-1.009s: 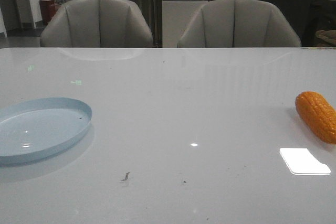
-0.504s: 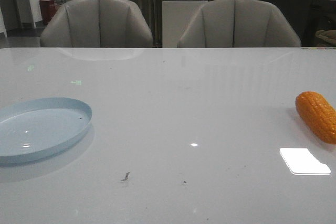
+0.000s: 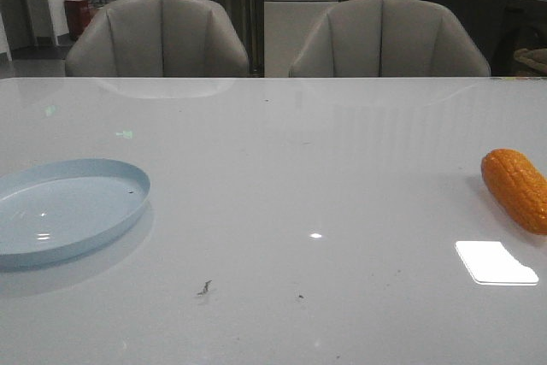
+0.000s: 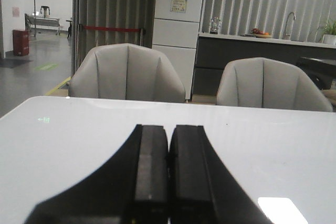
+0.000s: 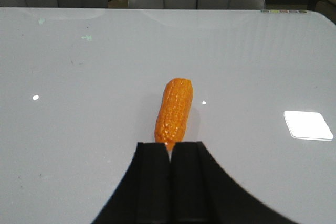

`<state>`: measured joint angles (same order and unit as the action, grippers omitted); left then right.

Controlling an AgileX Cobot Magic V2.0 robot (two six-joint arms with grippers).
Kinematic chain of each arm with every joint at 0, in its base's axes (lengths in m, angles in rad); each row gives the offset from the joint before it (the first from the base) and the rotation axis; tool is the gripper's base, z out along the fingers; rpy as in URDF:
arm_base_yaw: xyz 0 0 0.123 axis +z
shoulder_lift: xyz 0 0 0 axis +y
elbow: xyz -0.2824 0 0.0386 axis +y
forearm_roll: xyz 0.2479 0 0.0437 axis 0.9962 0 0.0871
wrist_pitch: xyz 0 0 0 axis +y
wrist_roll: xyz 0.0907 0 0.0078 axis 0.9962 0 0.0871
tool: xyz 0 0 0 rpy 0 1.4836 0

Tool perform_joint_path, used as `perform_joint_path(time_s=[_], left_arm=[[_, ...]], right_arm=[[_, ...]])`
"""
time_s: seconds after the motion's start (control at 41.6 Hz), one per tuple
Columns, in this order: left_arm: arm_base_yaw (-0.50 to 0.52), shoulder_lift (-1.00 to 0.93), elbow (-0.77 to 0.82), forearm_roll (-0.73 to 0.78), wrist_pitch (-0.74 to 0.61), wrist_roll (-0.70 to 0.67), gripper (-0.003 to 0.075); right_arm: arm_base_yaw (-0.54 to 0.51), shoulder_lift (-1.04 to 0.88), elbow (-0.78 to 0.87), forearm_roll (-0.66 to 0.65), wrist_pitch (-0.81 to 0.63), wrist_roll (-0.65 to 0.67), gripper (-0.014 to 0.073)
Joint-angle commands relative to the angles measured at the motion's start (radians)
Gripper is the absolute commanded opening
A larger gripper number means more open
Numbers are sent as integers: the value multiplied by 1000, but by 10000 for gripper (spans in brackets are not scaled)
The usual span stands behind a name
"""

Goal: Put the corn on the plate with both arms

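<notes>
left fingers [image 4: 168,182]: pressed together, empty, above bare bench [image 4: 63,145]
right fingers [image 5: 169,182]: closed, empty — tips high above the bench, well back from the corn
corn [image 3: 515,188]: lying flat at bench's right edge
plate [image 3: 67,208]: far left on bench — well apart from corn
chairs [image 3: 158,36]: two, behind bench

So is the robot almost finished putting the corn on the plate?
Not yet, it's only starting. Nothing is done: the corn lies on the table at the right, far from the empty plate at the left. In hand: the right gripper is shut, raised high above the table, still well away from the corn. The left gripper is shut too, holding nothing. Left: grab, carry, set down.
</notes>
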<state>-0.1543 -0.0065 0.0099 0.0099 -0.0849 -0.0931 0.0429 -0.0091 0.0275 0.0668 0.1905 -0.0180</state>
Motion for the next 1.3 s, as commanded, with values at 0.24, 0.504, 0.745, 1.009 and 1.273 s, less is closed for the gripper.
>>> perform_joint_path(time_s=[0.24, 0.504, 0.745, 1.009, 1.273], left_arm=[[-4, -18, -35, -4, -145, -8, 94], [-4, -11, -234, -2, -132, -8, 94], [-4, 152, -425, 0, -110, -8, 94], [-4, 609, -656, 0, -39, -8, 94], [-4, 907, -656, -4, 44, -8, 94]], right_arm=[[1, -25, -113, 35, -100, -3, 26], [1, 12, -383, 35, 17, -3, 26], [1, 239, -591, 35, 88, -3, 26], [1, 600, -727, 37, 27, -3, 26], [1, 789, -727, 37, 108, -3, 26]])
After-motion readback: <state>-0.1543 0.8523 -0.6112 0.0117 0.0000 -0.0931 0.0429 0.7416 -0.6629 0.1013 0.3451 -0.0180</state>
